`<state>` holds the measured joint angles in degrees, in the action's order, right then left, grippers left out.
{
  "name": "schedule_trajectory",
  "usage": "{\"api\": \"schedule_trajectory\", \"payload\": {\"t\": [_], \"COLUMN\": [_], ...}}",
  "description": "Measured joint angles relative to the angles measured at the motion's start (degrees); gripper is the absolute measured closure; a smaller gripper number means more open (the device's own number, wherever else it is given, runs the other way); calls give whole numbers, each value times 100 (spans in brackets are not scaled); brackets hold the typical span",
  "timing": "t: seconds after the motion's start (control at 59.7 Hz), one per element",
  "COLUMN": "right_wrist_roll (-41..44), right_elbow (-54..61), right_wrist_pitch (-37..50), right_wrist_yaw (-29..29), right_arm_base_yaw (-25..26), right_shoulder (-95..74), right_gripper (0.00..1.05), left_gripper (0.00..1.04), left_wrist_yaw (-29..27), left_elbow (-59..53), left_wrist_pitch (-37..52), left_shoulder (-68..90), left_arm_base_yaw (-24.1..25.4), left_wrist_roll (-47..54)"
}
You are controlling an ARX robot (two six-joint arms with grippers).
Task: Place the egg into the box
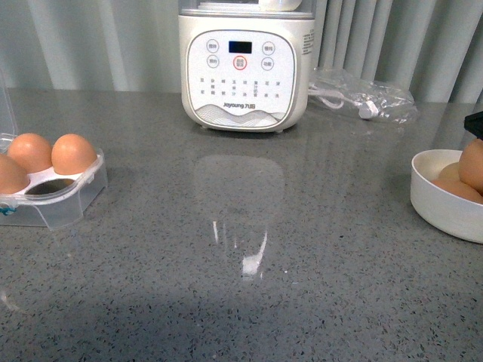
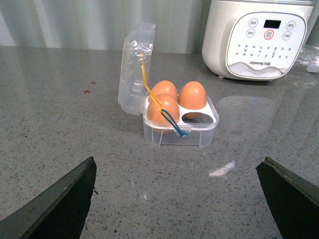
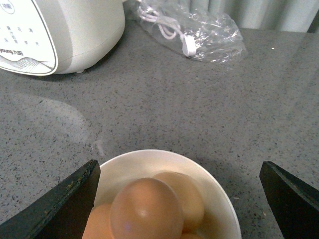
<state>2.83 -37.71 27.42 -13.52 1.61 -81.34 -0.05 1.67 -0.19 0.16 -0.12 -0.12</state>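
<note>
The clear plastic box stands open on the grey counter with its lid up. It holds three brown eggs and has one empty cup. In the front view the box is at the far left. My left gripper is open and empty, back from the box. The egg lies on top of other brown eggs in a round white bowl, at the far right in the front view. My right gripper is open above the bowl, with its fingers on either side of it.
A white Joyoung appliance stands at the back centre of the counter. A clear plastic bag with a white cable lies to its right. A curtain hangs behind. A yellow and blue band lies across the box.
</note>
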Motion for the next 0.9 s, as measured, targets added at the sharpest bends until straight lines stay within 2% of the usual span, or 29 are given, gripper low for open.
{"api": "schedule_trajectory", "payload": {"t": [0.167, 0.536, 0.653, 0.804, 0.837, 0.904], "right_wrist_roll": [-2, 7, 13, 20, 20, 20], "right_elbow": [-9, -7, -7, -7, -4, -4], "right_wrist_pitch": [-37, 26, 42, 42, 39, 31], "right_wrist_yaw": [-203, -212, -210, -208, -210, -205], "right_arm_base_yaw": [-98, -173, -173, -170, -170, -170], "right_shoulder": [-168, -354, -354, -350, -341, -330], "right_gripper": [7, 8, 23, 58, 62, 63], "left_gripper": [7, 7, 7, 7, 7, 7], "left_wrist_yaw": [2, 0, 0, 0, 0, 2], "left_elbow": [0, 0, 0, 0, 0, 0], "left_wrist_pitch": [0, 0, 0, 0, 0, 0], "left_shoulder": [0, 0, 0, 0, 0, 0], "left_arm_base_yaw": [0, 0, 0, 0, 0, 0], "left_wrist_roll": [0, 0, 0, 0, 0, 0]}}
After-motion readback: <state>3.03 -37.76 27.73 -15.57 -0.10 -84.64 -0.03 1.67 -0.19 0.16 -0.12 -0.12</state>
